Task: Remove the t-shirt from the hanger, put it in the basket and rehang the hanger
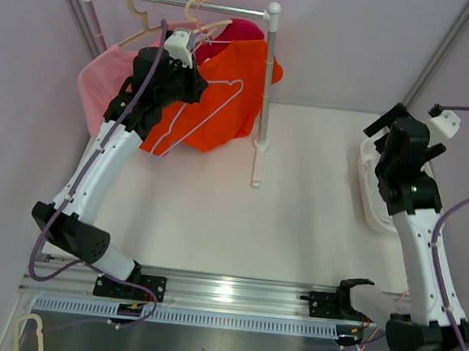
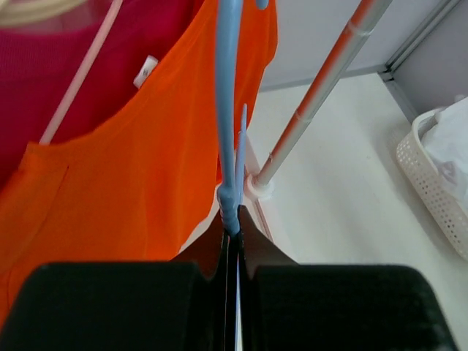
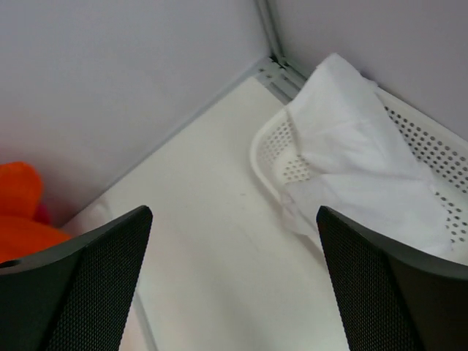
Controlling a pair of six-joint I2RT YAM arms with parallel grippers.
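An orange t-shirt (image 1: 240, 82) hangs from the rack, behind a light blue wire hanger (image 1: 196, 122) whose triangle lies across the shirt's front. My left gripper (image 1: 195, 81) is shut on that hanger. In the left wrist view the jaws (image 2: 235, 230) pinch the blue hanger (image 2: 227, 110), with the orange t-shirt (image 2: 131, 168) to its left. My right gripper (image 1: 394, 127) is open and empty at the right, above a white basket; in its wrist view the gripper (image 3: 234, 241) frames bare table, with the orange shirt (image 3: 18, 212) at the far left.
The white rack (image 1: 266, 88) stands at the back left and also carries a pink garment (image 1: 100, 79) and a magenta one (image 1: 239, 29) on beige hangers. Its post (image 2: 322, 95) is just right of the hanger. A white basket (image 1: 371, 194) holds white cloth (image 3: 351, 146).
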